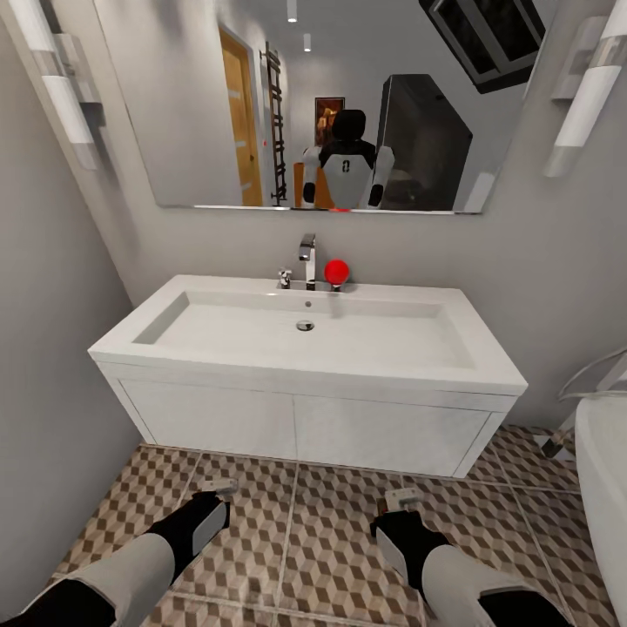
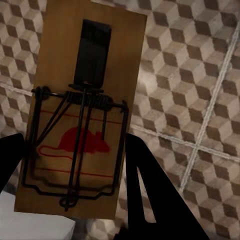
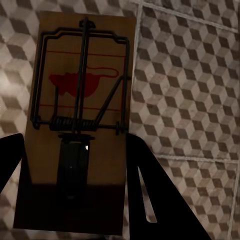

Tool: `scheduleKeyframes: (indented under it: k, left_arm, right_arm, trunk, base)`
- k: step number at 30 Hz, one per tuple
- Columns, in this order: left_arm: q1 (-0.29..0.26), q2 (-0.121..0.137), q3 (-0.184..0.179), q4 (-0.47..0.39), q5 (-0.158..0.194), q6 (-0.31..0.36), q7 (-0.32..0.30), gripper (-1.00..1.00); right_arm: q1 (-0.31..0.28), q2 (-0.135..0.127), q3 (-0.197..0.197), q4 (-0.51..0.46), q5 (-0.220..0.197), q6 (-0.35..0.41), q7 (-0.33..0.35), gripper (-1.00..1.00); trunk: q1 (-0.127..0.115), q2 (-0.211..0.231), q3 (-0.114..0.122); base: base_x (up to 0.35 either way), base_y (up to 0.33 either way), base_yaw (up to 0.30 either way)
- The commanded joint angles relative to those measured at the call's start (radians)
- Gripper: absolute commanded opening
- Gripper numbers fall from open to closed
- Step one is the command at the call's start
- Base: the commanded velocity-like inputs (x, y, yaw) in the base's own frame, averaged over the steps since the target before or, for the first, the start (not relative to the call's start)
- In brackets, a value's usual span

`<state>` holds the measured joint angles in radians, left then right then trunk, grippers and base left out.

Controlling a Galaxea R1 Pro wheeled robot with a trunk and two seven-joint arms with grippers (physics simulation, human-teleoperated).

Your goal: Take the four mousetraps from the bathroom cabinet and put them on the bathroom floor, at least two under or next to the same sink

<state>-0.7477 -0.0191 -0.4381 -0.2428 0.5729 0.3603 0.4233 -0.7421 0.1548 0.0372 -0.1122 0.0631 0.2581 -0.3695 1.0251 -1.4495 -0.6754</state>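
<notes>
My left gripper (image 1: 215,498) is shut on a brown mousetrap (image 1: 220,485), held low over the cube-patterned bathroom floor (image 1: 305,540). In the left wrist view that mousetrap (image 2: 75,115), with its wire bar and red mouse print, sits between the dark fingers (image 2: 150,190). My right gripper (image 1: 401,512) is shut on another mousetrap (image 1: 403,498), which lies flat between the fingers (image 3: 150,190) in the right wrist view (image 3: 80,125). Both hover just in front of the white sink (image 1: 488,366) and its vanity (image 1: 296,431). The cabinet is in view.
A white bathtub (image 1: 605,488) rim juts in at the right. A wall closes the left side. On the sink's back edge stand a chrome tap (image 1: 307,254) and a red ball (image 1: 336,272). A mirror (image 1: 331,104) hangs above.
</notes>
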Motion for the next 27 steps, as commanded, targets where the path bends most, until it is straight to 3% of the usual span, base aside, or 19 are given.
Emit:
scheduleKeyframes:
  k: [1, 7, 16, 22, 27]
  left_arm:
    - [-0.002, 0.002, -0.008, 0.000, 0.009, 0.005, 0.006, -1.00]
    - [-0.004, -0.020, -0.009, 0.037, 0.011, -0.001, -0.003, -1.00]
    - [-0.004, -0.020, -0.010, 0.026, 0.010, -0.013, -0.007, -1.00]
    - [-0.003, -0.023, -0.011, -0.041, 0.010, -0.011, -0.002, -1.00]
    - [-0.002, -0.023, -0.011, -0.050, 0.010, -0.011, -0.003, -1.00]
  right_arm:
    - [-0.003, 0.000, 0.003, 0.000, 0.003, 0.009, -0.001, -1.00]
    - [-0.005, -0.001, 0.003, 0.025, 0.004, 0.009, 0.001, -1.00]
    - [-0.005, 0.000, 0.003, 0.020, 0.008, 0.007, 0.001, -1.00]
    - [-0.005, 0.001, 0.004, 0.015, 0.011, 0.007, 0.007, -1.00]
    - [-0.005, -0.001, 0.004, 0.015, 0.011, 0.007, 0.007, -1.00]
  trunk:
    - [0.000, 0.000, -0.001]
    - [0.000, 0.000, -0.001]
    - [0.000, 0.000, -0.001]
    - [0.000, 0.000, -0.001]
    - [0.000, 0.000, -0.001]
  base:
    - [0.000, 0.000, 0.000]
    - [0.000, 0.000, 0.000]
    - [0.000, 0.000, 0.000]
    - [0.000, 0.000, 0.000]
    - [0.000, 0.000, 0.000]
